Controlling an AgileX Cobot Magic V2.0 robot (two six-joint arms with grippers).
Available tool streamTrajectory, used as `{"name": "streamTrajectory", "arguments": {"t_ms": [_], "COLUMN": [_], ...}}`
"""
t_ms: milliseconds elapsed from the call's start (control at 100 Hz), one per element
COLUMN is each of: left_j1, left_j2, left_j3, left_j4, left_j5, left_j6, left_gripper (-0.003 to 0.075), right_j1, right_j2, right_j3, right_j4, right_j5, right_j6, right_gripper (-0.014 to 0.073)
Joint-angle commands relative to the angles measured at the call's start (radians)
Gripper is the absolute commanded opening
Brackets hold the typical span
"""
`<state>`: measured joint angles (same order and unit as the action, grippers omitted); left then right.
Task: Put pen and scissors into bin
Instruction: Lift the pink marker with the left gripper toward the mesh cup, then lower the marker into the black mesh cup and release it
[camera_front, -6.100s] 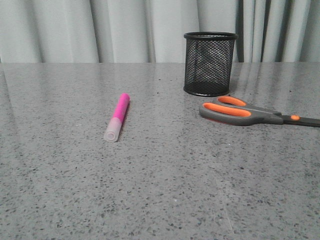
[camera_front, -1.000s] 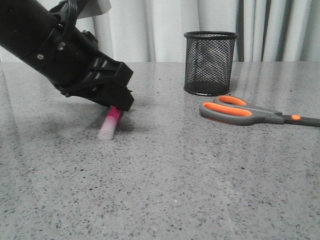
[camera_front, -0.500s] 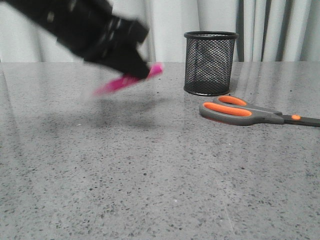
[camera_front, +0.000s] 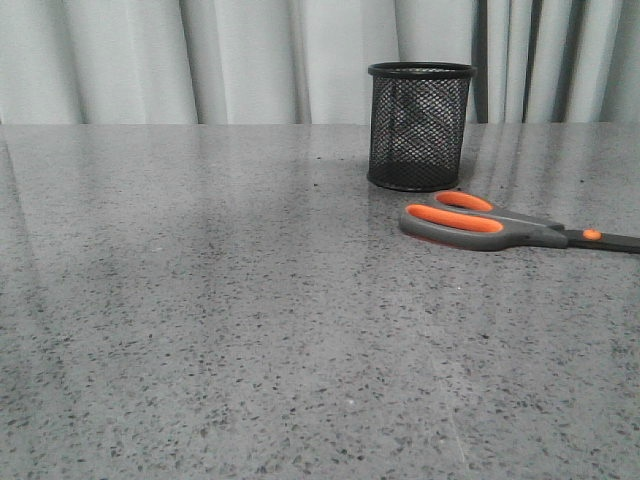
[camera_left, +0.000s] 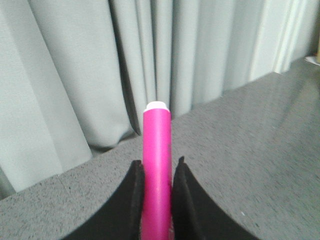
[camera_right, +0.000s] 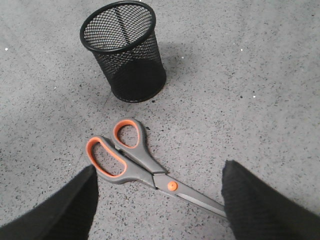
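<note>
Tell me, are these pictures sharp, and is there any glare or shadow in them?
Front view: sharp; the polished table carries pale reflected streaks, strongest near the bin. Left wrist view: the pen in the left end effector is crisp, the curtain softer. Right wrist view: sharp; the scissors cast only a thin, soft shadow, and the right end effector fingers look dark.

The thick bright pink marker pen (camera_left: 156, 175) stood pinched between two black fingers (camera_left: 131, 200), off the table. The grey, orange-lined scissors (camera_front: 490, 225) lay flat, closed, just beside the upright black wire-mesh cup (camera_front: 419, 126).
</note>
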<state>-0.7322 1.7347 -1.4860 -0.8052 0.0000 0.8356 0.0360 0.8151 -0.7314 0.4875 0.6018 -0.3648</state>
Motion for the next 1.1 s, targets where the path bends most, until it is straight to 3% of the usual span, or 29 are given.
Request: {"name": "streamTrajectory", "arguments": {"t_ms": [0,400,830,950,1090], "left_j1": [-0.021,-0.031,-0.031,-0.031,-0.031], "left_j2": [0.015,0.221,0.243,0.243,0.243], "left_j3": [-0.074,-0.27,-0.283,-0.283,-0.283], "left_j4": [-0.013,-0.013,-0.013,-0.013,-0.013], "left_j5": [-0.084,-0.089,-0.027,-0.019,-0.019], "left_j6": [-0.001,-0.001,-0.001,-0.001,-0.001], "left_gripper": [-0.0019,-0.0018,-0.0013,0.005,0.0216], "right_j1": [0.003,0.003,0.003,0.003,0.003], "right_j2": [0.002,0.002,0.002,0.002,0.002], "right_j3": [-0.036,-0.036,-0.036,-0.036,-0.036], "right_j4": [0.01,0.005,-0.002,-0.002,-0.002], "right_j5": [-0.055,-0.053,-0.053,-0.053,-0.049], "right_j6": [-0.009,-0.009,-0.009,-0.009,-0.009], "right_gripper": [0.0474,0.0474,0.0474,0.0474,0.0474]}}
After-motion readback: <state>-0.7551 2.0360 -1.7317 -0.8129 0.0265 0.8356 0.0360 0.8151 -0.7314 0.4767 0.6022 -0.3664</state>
